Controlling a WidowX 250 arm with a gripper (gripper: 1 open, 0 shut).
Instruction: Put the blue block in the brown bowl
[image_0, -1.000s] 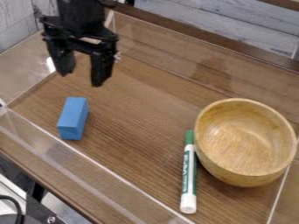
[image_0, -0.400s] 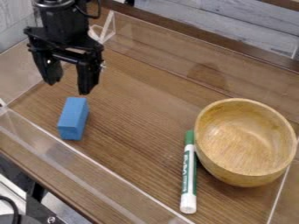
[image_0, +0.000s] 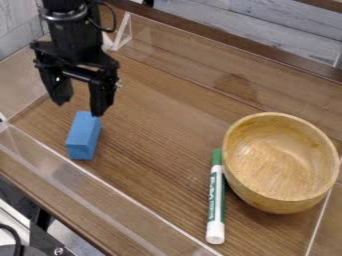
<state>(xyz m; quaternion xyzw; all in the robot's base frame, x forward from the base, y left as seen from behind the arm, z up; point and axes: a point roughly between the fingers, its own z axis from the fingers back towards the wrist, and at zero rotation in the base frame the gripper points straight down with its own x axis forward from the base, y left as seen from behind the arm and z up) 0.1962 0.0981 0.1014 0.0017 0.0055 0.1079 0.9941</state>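
The blue block (image_0: 83, 136) lies flat on the wooden table, towards the front left. My gripper (image_0: 79, 101) hangs just above the block's far end, pointing straight down, open, with nothing between its two black fingers (image_0: 102, 98). The brown bowl (image_0: 279, 161) stands empty at the right side of the table, well apart from the block and the gripper.
A green-and-white marker pen (image_0: 215, 196) lies just left of the bowl, near the front edge. A clear acrylic wall (image_0: 134, 205) rims the table (image_0: 174, 95) along the front and left. Open wood lies between block and bowl.
The gripper has moved left and towards the front, and has sunk closer to the blue block. It stayed open. Block, bowl and pen have not moved.
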